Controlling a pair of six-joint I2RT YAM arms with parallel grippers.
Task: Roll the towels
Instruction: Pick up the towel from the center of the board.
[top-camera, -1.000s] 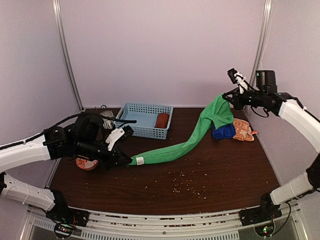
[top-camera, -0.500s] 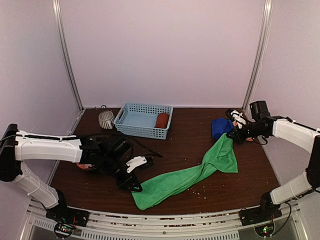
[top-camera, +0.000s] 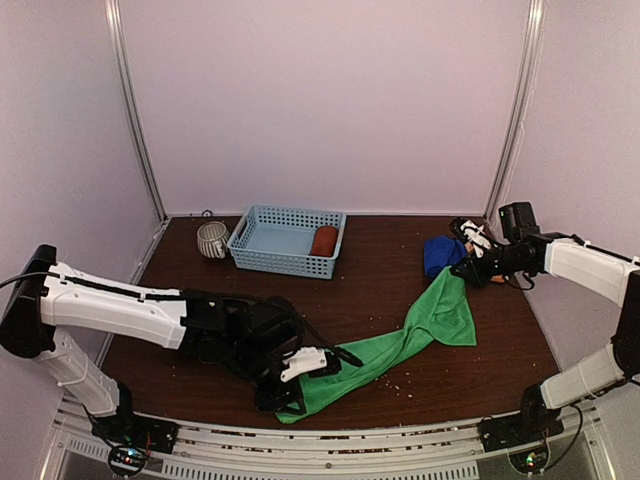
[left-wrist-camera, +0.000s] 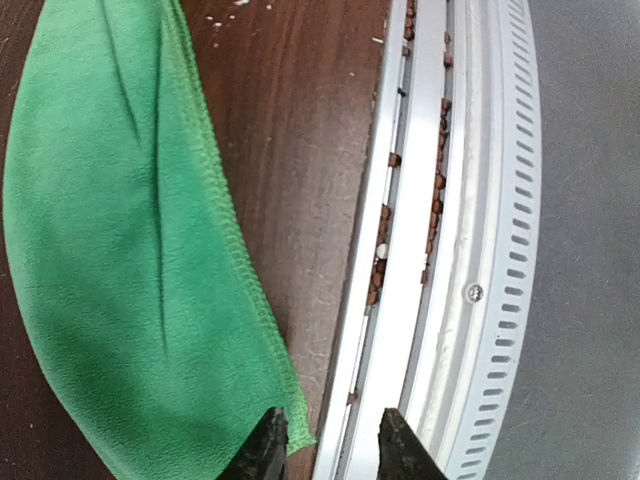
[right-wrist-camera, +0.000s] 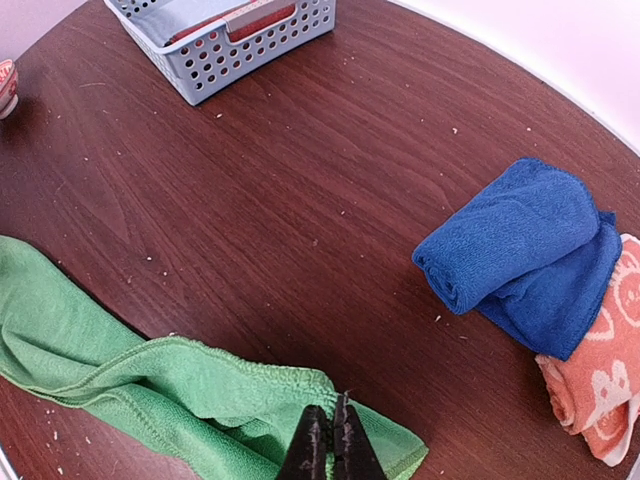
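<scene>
The green towel (top-camera: 400, 345) lies stretched in a crumpled band across the table, from the front edge toward the right. My left gripper (top-camera: 287, 393) hovers over its near end, by the front rail. In the left wrist view this gripper (left-wrist-camera: 328, 452) is open and holds nothing, one finger (left-wrist-camera: 265, 448) standing over the green towel's (left-wrist-camera: 120, 250) hemmed corner. My right gripper (right-wrist-camera: 330, 445) is shut on the far corner of the green towel (right-wrist-camera: 180, 390), low over the table. A rolled blue towel (right-wrist-camera: 520, 250) and an orange patterned towel (right-wrist-camera: 600, 390) lie beside it. A rust-red roll (top-camera: 323, 240) sits in the basket.
The light blue lattice basket (top-camera: 290, 212) stands at the back, with a striped mug (top-camera: 211, 239) to its left. The metal front rail (left-wrist-camera: 420, 250) runs right beside my left fingers. A bowl's edge (right-wrist-camera: 5, 85) shows at the far left. Crumbs dot the wood.
My left gripper let go of the towel's near end and opened, and that arm moved down and toward the front edge. The right gripper came down from high up; the towel now rests on the table.
</scene>
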